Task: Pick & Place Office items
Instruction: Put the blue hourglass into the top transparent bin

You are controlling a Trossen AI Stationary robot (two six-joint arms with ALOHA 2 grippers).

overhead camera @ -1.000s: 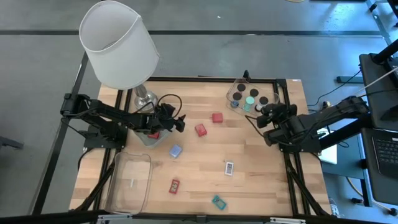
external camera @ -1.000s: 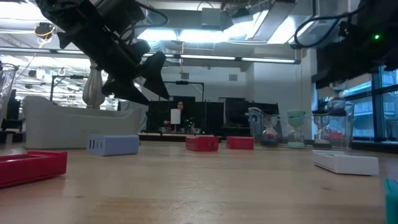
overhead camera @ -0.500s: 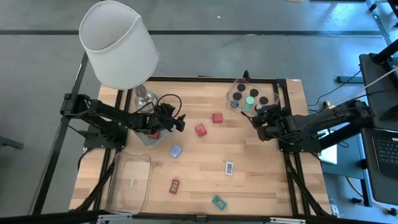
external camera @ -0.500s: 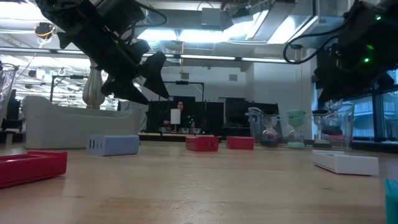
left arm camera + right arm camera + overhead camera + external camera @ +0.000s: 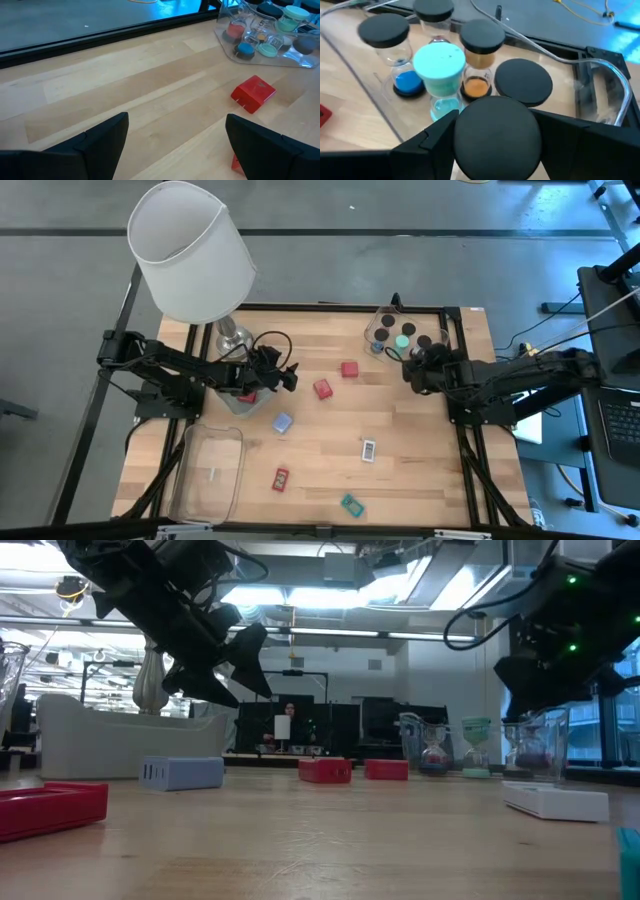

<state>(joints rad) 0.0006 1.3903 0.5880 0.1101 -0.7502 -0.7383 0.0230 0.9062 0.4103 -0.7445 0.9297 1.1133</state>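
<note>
Right wrist view: right gripper (image 5: 497, 137) clenched around a black-capped sand timer (image 5: 497, 131), beside the tray (image 5: 600, 80).

A single "5" is legible on a small label inside the clear tray (image 5: 260, 47); no other text can be read.

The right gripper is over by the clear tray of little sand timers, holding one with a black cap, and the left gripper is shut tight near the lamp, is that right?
Not quite. The left gripper is open, not shut: the left wrist view shows its two fingers spread wide with bare table between them. The rest holds: it waits near the lamp, and the right gripper is at the clear tray, closed on a black-capped timer.
</note>
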